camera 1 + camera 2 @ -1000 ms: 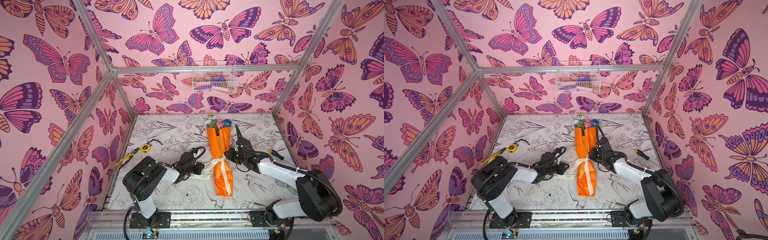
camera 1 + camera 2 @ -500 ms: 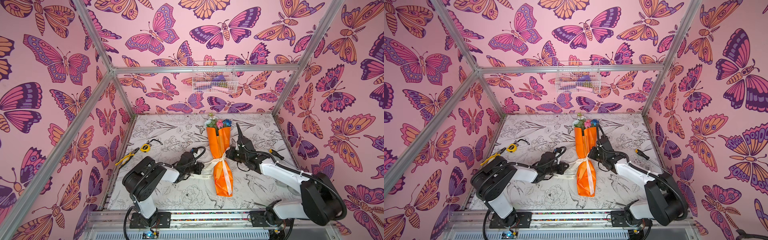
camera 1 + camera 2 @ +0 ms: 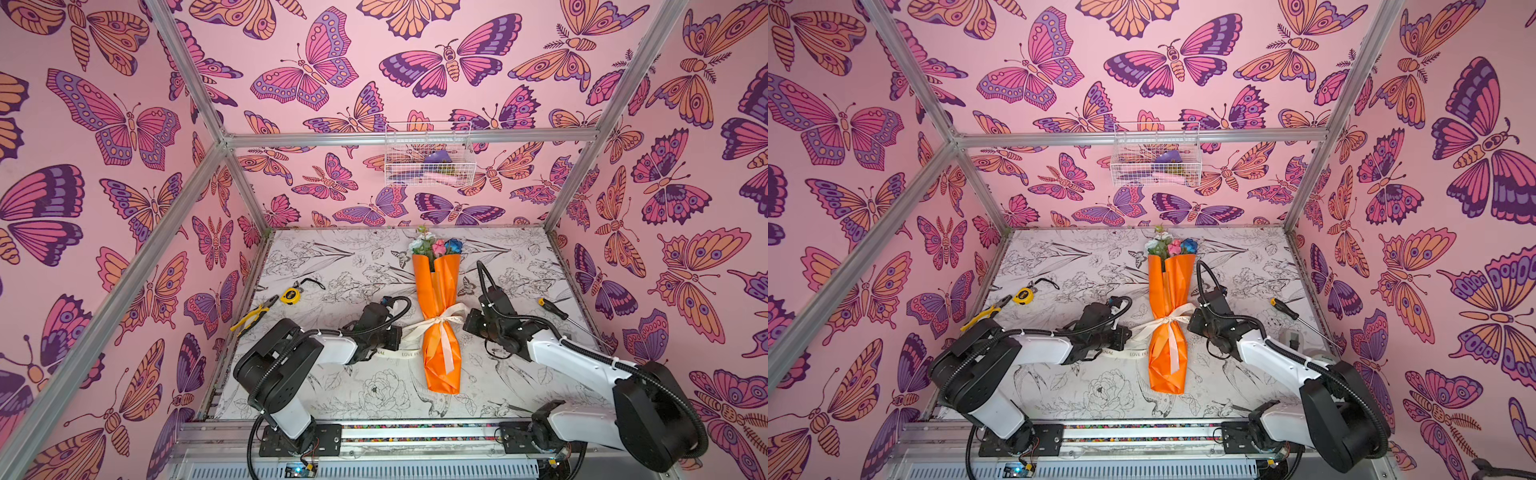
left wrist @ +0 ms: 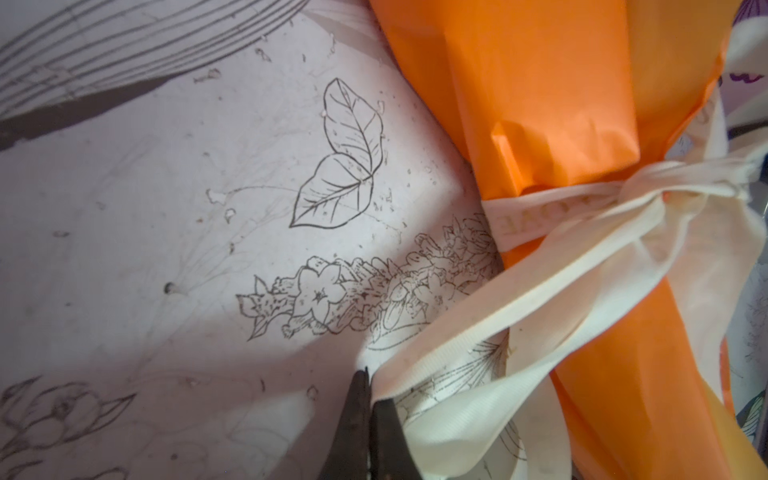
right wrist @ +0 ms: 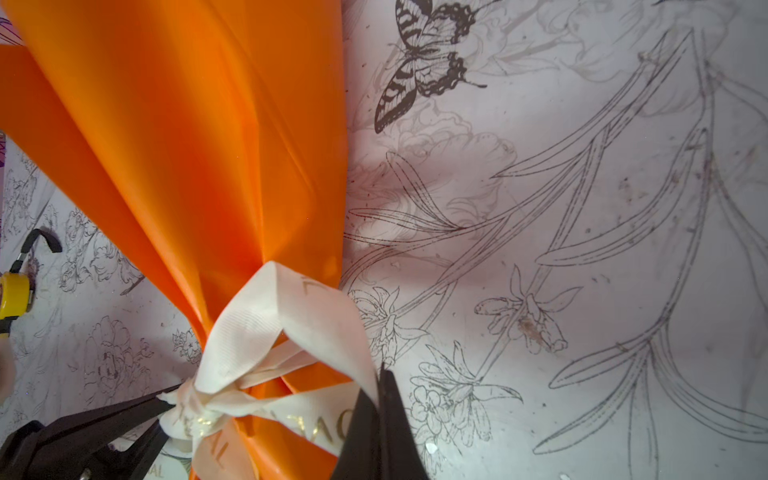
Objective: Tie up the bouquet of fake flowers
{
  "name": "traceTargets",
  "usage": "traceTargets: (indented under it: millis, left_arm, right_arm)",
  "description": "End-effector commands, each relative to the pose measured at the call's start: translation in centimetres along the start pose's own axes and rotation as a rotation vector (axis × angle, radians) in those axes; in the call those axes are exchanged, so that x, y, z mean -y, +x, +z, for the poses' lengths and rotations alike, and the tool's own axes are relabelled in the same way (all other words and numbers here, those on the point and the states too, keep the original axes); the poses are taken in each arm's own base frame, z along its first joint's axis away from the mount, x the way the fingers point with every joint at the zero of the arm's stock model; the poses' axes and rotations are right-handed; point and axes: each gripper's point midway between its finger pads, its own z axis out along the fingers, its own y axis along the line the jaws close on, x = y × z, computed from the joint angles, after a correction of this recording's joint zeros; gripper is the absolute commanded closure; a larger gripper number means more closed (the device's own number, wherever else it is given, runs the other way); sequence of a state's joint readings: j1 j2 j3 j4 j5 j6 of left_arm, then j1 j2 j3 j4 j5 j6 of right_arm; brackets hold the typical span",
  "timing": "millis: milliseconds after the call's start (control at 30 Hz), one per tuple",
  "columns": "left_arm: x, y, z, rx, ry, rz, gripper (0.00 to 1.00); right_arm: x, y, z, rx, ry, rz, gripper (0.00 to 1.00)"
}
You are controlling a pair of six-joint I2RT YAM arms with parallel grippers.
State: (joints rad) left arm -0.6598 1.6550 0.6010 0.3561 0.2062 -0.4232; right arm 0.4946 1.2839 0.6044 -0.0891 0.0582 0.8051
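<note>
The bouquet of fake flowers (image 3: 440, 286) (image 3: 1170, 286) lies in mid-table in orange wrapping, its blooms (image 3: 434, 246) toward the back wall. A cream ribbon (image 3: 441, 321) (image 3: 1169, 321) is knotted round its waist. My left gripper (image 3: 404, 332) (image 3: 1133, 332) is low on the left of the knot. In the left wrist view it (image 4: 368, 384) is shut on a ribbon loop (image 4: 540, 299). On the knot's right side, my right gripper (image 3: 465, 321) (image 3: 1190, 321) (image 5: 382, 374) is shut on the other ribbon loop (image 5: 282, 316), beside the wrapping (image 5: 187, 145).
Yellow pliers (image 3: 253, 316) and a yellow tape measure (image 3: 289, 296) lie at the table's left. A screwdriver (image 3: 552, 308) lies at the right. A wire basket (image 3: 430, 153) hangs on the back wall. A ribbon tail (image 3: 399, 354) trails on the table under the left arm.
My right gripper has closed on the ribbon loop beside the knot. The left arm and the bouquet have shifted slightly left.
</note>
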Motion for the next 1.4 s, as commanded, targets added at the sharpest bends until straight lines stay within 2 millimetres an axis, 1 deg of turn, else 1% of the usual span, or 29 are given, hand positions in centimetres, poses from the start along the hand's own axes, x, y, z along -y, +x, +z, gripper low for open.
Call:
traceTargets:
  millis: [0,33,67,100,133,167,200,300,367,433,533,633,733,900,1000,1067,1167,1300,1333,1367]
  left_arm:
    - [1.1,-0.4,0.2,-0.009,0.007,0.075,1.0]
    - [1.4,-0.5,0.3,-0.007,0.013,0.087,1.0]
    - [1.7,-0.6,0.3,-0.004,0.016,0.098,1.0]
    - [1.9,-0.7,0.3,-0.001,0.019,0.106,1.0]
    - [2.0,-0.7,0.3,0.0,0.018,0.111,1.0]
    - [2.1,-0.8,0.2,0.004,0.018,0.116,1.0]
    - [2.2,-0.8,0.2,0.006,0.018,0.12,1.0]
    - [2.3,-0.9,0.1,0.01,0.02,0.128,1.0]
    - [2.4,-0.9,0.1,0.011,0.02,0.133,1.0]
    - [2.4,-0.9,0.1,0.011,0.019,0.135,1.0]
    - [2.6,-1.0,0.1,0.012,0.023,0.14,1.0]
    - [2.6,-0.9,0.2,0.009,0.024,0.141,1.0]
    - [2.7,-0.8,0.3,0.007,0.025,0.142,1.0]
    - [2.8,-0.8,0.3,0.006,0.03,0.144,1.0]
    - [2.8,-0.8,0.3,0.005,0.031,0.145,1.0]
    - [2.8,-0.8,0.3,0.007,0.031,0.143,1.0]
    - [2.8,-0.5,0.4,0.002,0.034,0.142,1.0]
    - [2.9,-0.5,0.5,0.002,0.037,0.141,1.0]
    - [2.9,-0.4,0.5,0.0,0.038,0.142,1.0]
    - [2.9,-0.4,0.6,0.0,0.041,0.142,1.0]
  right_arm:
    - [-2.4,-0.9,-0.1,0.021,-0.085,-0.023,1.0]
    - [-2.8,-1.1,-0.3,0.026,-0.092,-0.025,0.95]
    - [-2.9,-1.3,-0.6,0.032,-0.093,-0.025,0.8]
    - [-2.9,-1.5,-1.0,0.041,-0.084,-0.024,0.63]
    - [-2.7,-1.7,-1.4,0.047,-0.071,-0.023,0.56]
    - [-2.4,-1.9,-2.0,0.055,-0.054,-0.021,0.53]
    - [-1.8,-1.9,-2.6,0.059,-0.025,-0.017,0.51]
    - [-1.0,-3.1,-4.7,0.113,0.019,-0.024,0.46]
    - [-1.3,-3.8,-5.7,0.147,0.016,-0.035,0.44]
    - [-1.7,-4.5,-6.0,0.167,0.005,-0.042,0.44]
    - [-3.5,-5.5,-6.1,0.169,-0.036,-0.061,0.44]
    - [-5.8,-6.0,-5.3,0.13,-0.092,-0.066,0.43]
    - [-7.0,-5.8,-3.5,0.074,-0.106,-0.046,0.44]
    - [-7.5,-5.4,-0.3,0.008,-0.081,0.008,0.44]
    - [-7.3,-5.0,0.9,-0.017,-0.056,0.053,0.45]
    - [-6.7,-4.7,1.4,-0.024,-0.031,0.074,0.46]
    - [-6.5,-4.6,2.0,-0.028,-0.019,0.093,0.46]
    - [-6.8,-4.7,2.7,-0.03,-0.028,0.109,0.46]
    - [-6.9,-4.7,2.9,-0.032,-0.026,0.113,0.48]
    - [-7.1,-4.9,2.9,-0.029,-0.033,0.117,0.55]
